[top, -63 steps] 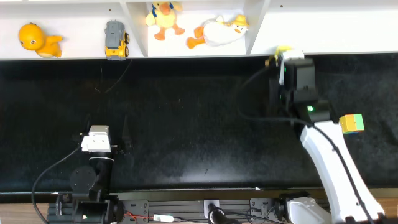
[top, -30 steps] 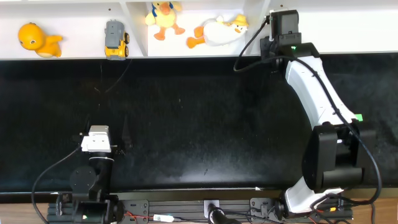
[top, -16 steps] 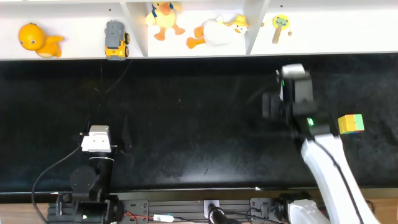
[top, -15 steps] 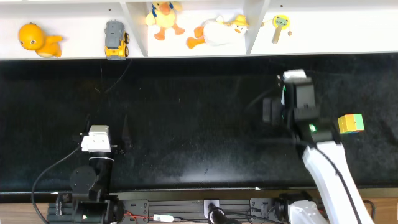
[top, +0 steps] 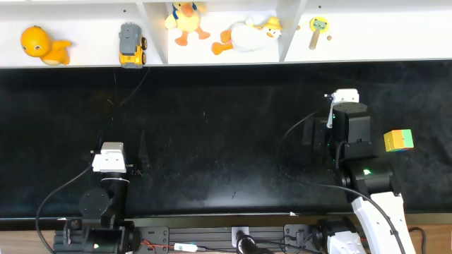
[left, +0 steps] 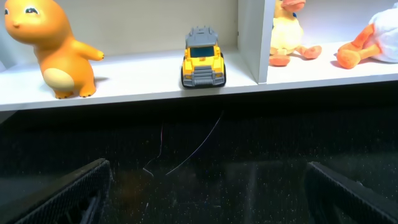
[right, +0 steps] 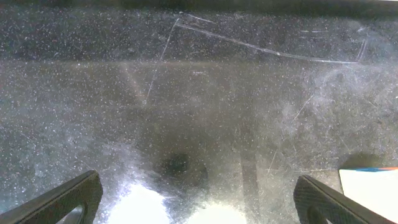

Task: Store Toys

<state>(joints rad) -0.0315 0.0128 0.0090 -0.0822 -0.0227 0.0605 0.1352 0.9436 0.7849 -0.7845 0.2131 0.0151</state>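
A multicoloured cube (top: pixel 398 140) lies on the black table (top: pixel 226 127) at the right; its pale corner (right: pixel 373 188) shows in the right wrist view. The right arm (top: pixel 349 127) hangs over the table just left of the cube. My right gripper (right: pixel 199 208) is open, with bare table between its fingers. The left arm (top: pixel 111 159) stays near the front left. My left gripper (left: pixel 208 199) is open and faces the shelf. On the white shelf (top: pixel 226 58) sit an orange figure (top: pixel 46 44), a yellow truck (top: pixel 132 44), a yellow duck plush (top: pixel 186 20), a white duck plush (top: pixel 247 35) and a small rattle (top: pixel 319 29).
Upright dividers (left: pixel 249 37) split the shelf into compartments along the table's far edge. The shelf's front lip (left: pixel 124 99) stands a little above the table. Cables (top: pixel 296 141) trail from the right arm over the table.
The right arm reached up to the shelf's right compartment, left the rattle there, and drew back down to the table beside the cube. The left arm stayed still.
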